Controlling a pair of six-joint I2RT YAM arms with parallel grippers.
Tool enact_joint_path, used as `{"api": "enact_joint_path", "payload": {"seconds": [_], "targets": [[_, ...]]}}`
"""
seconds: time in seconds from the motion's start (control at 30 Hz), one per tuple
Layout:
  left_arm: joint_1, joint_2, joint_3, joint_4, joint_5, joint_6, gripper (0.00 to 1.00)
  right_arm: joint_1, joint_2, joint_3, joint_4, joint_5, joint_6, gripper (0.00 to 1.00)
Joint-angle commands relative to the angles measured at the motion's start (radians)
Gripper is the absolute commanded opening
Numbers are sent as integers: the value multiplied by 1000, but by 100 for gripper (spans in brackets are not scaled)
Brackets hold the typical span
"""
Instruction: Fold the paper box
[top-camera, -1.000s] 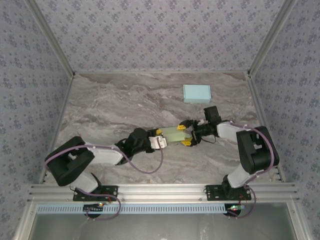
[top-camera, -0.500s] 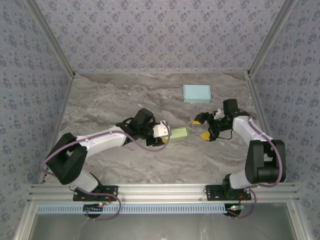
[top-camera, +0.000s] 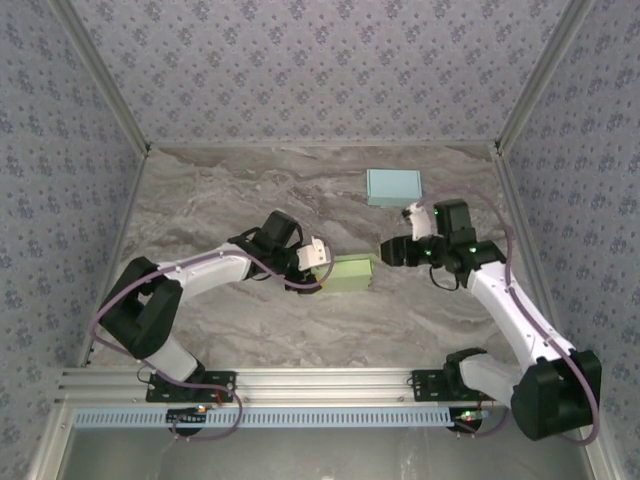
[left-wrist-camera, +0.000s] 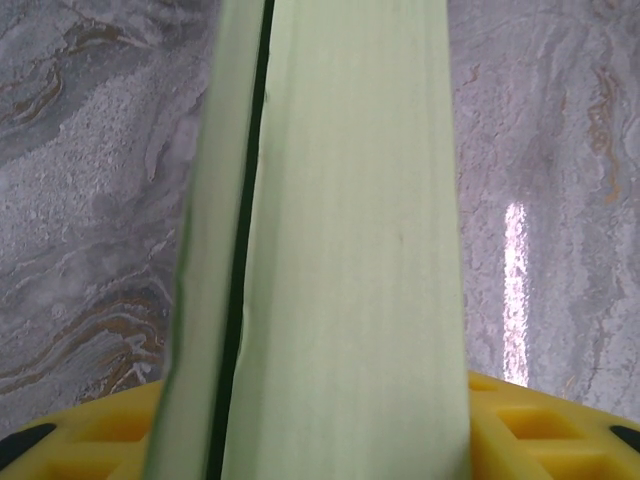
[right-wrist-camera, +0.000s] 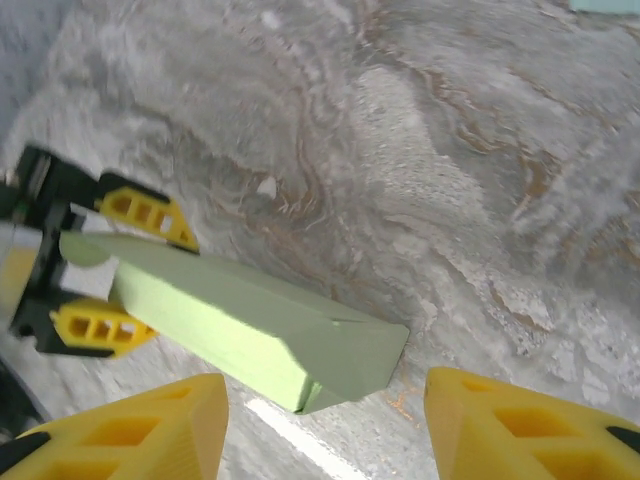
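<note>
Pinching one end of the green paper box, the left fingers hold it seemingly near-folded, one seam gaping, while the right fingers stand spread nearby.

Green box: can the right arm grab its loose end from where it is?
Probably yes. The right gripper is open and faces the free end of the green box, with nothing between them. The left gripper pinches the far end, well out of the way.
</note>
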Motion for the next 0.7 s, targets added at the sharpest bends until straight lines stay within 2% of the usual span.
{"api": "enact_joint_path", "payload": {"seconds": [0.0,0.17,0.27,0.43,0.67], "targets": [[0,-42,-17,28,49,-4,54,60,1,-30,-3,143,-171,55],[-1,-41,-23,45,42,-5,54,117,17,-61,82,246,-221,47],[0,-34,-22,53,40,-11,54,134,56,-31,68,239,-218,40],[-1,-27,-30,77,26,-27,54,183,64,-37,69,282,-200,37],[0,-24,-43,113,18,-51,54,223,53,-42,108,355,-89,16]]}}
